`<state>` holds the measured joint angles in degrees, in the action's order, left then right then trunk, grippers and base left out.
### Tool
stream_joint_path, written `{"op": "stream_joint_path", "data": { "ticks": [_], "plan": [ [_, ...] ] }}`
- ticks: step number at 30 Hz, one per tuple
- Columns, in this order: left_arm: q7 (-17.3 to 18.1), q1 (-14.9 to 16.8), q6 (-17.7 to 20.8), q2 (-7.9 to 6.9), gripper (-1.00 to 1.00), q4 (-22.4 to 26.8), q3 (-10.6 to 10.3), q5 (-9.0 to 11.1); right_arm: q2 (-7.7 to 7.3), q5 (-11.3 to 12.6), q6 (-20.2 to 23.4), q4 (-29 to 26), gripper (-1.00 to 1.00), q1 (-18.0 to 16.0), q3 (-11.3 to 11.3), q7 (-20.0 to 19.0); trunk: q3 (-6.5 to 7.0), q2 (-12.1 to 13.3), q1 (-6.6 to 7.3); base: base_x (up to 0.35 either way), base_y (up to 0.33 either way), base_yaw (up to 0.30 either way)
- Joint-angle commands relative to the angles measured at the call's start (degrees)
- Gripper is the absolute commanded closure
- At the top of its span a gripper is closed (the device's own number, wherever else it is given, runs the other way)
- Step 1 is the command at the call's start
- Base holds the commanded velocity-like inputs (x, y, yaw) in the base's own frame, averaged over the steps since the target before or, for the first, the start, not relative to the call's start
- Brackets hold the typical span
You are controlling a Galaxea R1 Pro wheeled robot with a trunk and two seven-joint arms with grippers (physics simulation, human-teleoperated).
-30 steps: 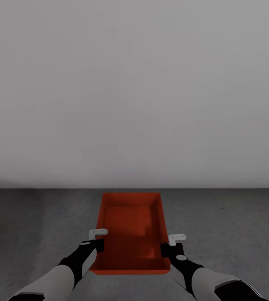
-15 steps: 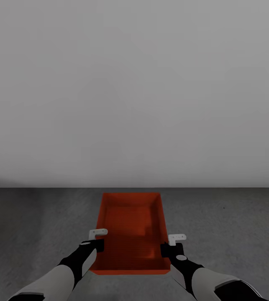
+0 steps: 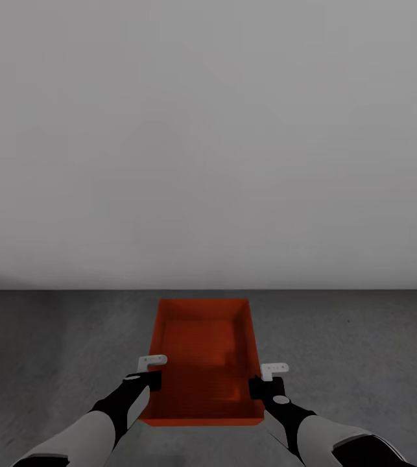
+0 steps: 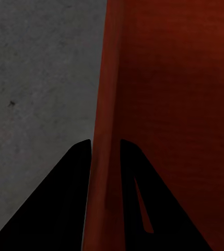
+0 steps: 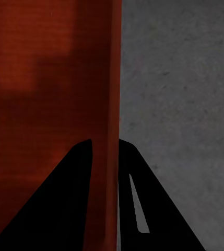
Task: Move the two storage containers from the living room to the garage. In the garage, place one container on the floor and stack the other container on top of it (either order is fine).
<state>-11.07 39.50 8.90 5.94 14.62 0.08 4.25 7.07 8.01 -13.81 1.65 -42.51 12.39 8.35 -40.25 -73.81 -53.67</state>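
the left gripper [image 4: 105,157] is clamped on the thin left wall of the storage container [image 3: 203,353], and the right gripper [image 5: 105,157] pinches the right wall likewise. the bin sits dead ahead at 12 o'clock, over the dark grey floor [image 3: 364,337], the white wall [image 3: 208,130] beyond; whether it rests there i cannot tell. the risk: uneven release or lowering could tip it, those plain orange-red walls being slim and smooth. the floor looks matte, faintly speckled, like concrete
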Motion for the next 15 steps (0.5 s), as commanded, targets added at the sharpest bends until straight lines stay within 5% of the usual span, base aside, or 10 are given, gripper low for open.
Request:
{"op": "stream_joint_path", "data": {
  "ticks": [1,15],
  "plan": [
    [-0.4,0.0,-4.1,-0.05,1.00,0.3,2.5,3.0,0.04,-0.4,-0.2,0.2,1.00,0.0,-4.3,-0.4,-0.23,-0.4,-0.22,0.000,0.000,0.000],
    [-0.4,0.0,-4.1,-0.05,1.00,0.3,2.5,3.0,0.03,-0.4,-0.2,0.2,1.00,0.0,-4.3,-0.4,-2.74,-6.1,-3.30,0.000,0.000,0.000]
  ]
}}
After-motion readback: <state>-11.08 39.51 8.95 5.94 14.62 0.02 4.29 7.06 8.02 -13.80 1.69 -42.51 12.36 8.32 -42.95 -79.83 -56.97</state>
